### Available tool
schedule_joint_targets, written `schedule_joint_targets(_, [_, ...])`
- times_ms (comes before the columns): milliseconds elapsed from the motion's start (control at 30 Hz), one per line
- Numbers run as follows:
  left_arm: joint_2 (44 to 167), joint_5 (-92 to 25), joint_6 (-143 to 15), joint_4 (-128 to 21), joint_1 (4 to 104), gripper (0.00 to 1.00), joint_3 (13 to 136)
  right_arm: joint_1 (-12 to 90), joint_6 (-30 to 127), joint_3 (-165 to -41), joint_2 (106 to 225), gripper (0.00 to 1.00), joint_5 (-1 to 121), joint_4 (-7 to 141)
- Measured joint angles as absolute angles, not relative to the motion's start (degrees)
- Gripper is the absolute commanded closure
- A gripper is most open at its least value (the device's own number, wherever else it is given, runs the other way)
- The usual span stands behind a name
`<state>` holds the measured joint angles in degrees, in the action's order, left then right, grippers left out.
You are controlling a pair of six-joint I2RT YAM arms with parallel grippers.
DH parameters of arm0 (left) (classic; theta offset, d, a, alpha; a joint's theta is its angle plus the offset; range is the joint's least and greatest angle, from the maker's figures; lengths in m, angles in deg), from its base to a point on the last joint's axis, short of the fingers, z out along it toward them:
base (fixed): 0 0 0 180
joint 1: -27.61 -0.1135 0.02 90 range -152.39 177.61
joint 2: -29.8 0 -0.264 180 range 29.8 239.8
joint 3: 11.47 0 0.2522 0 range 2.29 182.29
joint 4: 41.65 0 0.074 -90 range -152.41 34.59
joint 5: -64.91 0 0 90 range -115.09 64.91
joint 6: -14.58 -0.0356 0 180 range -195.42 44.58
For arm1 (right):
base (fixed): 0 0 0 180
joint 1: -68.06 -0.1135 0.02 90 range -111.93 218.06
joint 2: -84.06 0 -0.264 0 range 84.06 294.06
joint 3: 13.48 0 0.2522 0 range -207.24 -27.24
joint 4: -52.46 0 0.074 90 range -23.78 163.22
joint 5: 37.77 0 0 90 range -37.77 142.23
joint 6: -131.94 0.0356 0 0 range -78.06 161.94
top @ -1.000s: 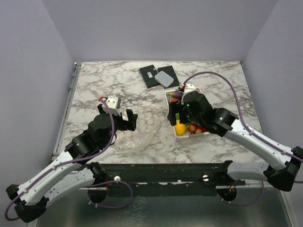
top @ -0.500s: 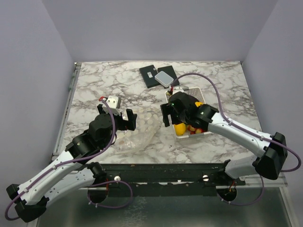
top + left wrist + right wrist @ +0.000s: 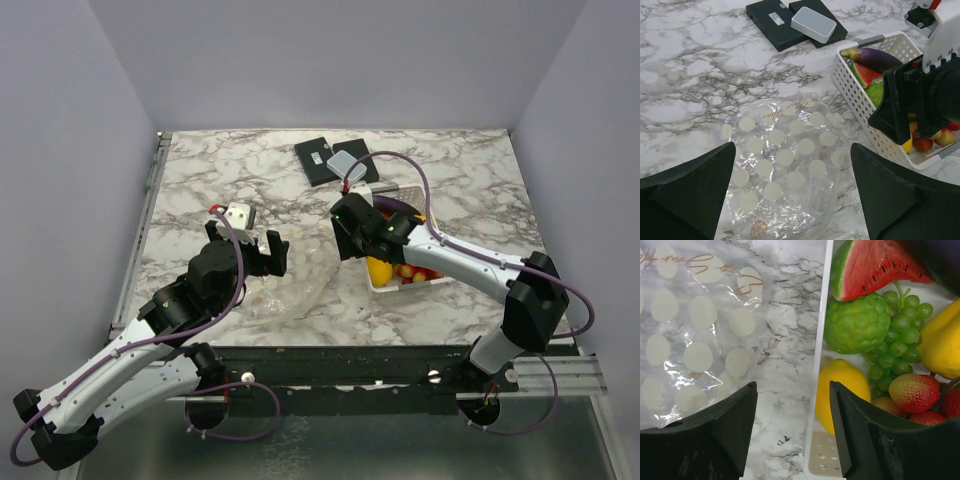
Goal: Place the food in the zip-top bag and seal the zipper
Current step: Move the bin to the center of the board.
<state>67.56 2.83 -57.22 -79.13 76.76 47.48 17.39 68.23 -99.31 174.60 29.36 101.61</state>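
Jaws wide apart on both arms, nothing gripped in either. Left gripper [image 3: 791, 150] poised above the bag [image 3: 785, 160], one dark finger out to each side of it; cannot tell from the wrist view whether either touches the plastic. Lies flat and a little crumpled on the marble table [image 3: 685, 55], clear with white dots and a line of gold script near its far edge. Holds no food.

Right gripper [image 3: 792, 390] low over the narrow strip of marble between bag and basket [image 3: 821, 315]. One finger over the bag's edge, the other over the lemon [image 3: 840, 385]. Reaches in from the right in the top view, wrist above the basket's left side.

All the food in the basket, just right of the bag and not touching it. Lemon against the wall nearest the bag. Grapes [image 3: 897, 335] in the middle, draped beside a bumpy green fruit [image 3: 855, 322]. Strawberries [image 3: 917, 390] next to the lemon, under the grapes. Watermelon [image 3: 870, 270] on edge toward the far end, with the eggplant [image 3: 875, 57] just beyond it. A yellow piece [image 3: 942, 345] along the far wall, kind unclear.

Farther back on the table, two black cases [image 3: 772, 22] side by side, a grey box [image 3: 812, 22] resting across them.
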Motion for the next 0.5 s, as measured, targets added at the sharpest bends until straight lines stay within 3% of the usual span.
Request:
schedule_joint_targets(333, [67.36,2.83,-57.22,-79.18,76.76,0.01,47.48,17.39,69.80,-99.68,180.11,0.43,24.84,101.51])
schedule_joint_targets(500, [67.36,2.83,-57.22,-79.18,76.76,0.01,47.48,17.41,70.52,-99.72,182.32,0.52,23.72,101.44])
